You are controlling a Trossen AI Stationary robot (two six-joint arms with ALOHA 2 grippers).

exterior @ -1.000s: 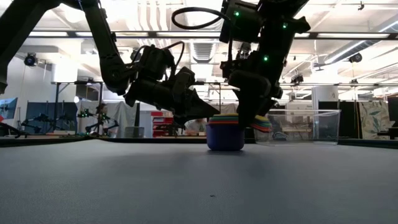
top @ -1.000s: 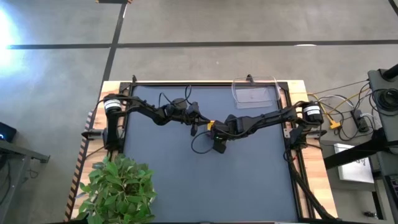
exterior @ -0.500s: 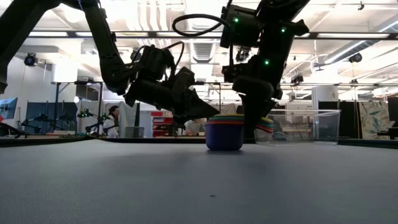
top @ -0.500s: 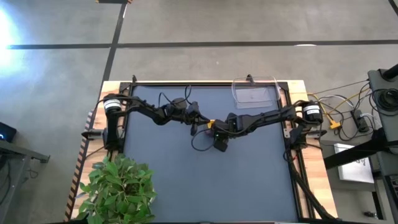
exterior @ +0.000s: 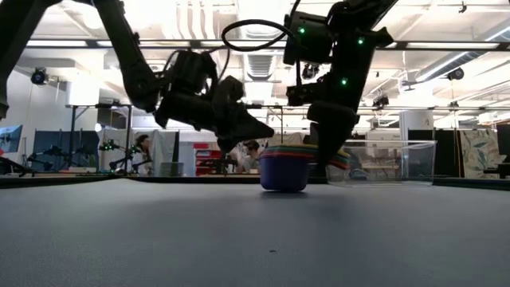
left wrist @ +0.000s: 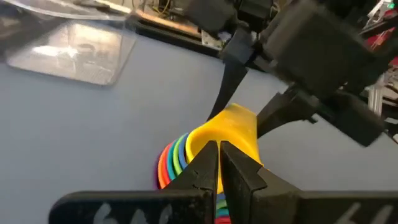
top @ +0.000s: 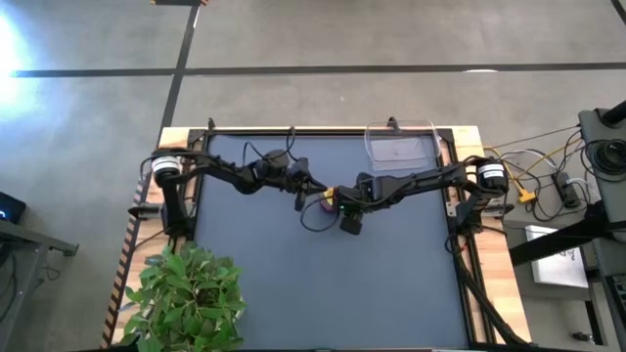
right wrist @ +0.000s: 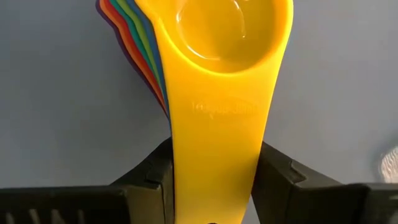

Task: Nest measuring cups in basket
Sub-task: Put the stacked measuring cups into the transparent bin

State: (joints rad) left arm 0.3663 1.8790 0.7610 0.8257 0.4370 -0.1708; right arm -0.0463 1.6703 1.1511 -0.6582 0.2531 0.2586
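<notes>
From above, both arms meet near the middle of the table. The stack of measuring cups (top: 325, 202) sits between the left gripper (top: 305, 190) and the right gripper (top: 344, 206), while the basket (top: 399, 149) lies empty at the far right edge, well apart from the stack and on the right arm's side. The right arm is therefore the better placed to carry the cups there.

At table height, the stack (exterior: 285, 166) stands on the table with a blue cup outermost. The right gripper (exterior: 327, 155) comes down on its basket side, and the left gripper (exterior: 256, 131) hovers just beside the other.

In the left wrist view, the left arm's fingers (left wrist: 205, 168) are pressed together on nothing, their tips just short of the yellow cup (left wrist: 227, 132) topping the stack.

In the right wrist view, the right arm's fingers (right wrist: 280, 174) flank the yellow cup's handle (right wrist: 216, 143), whose long axis runs straight back into the gripper. They seem to pinch it, though contact is hard to confirm.
</notes>
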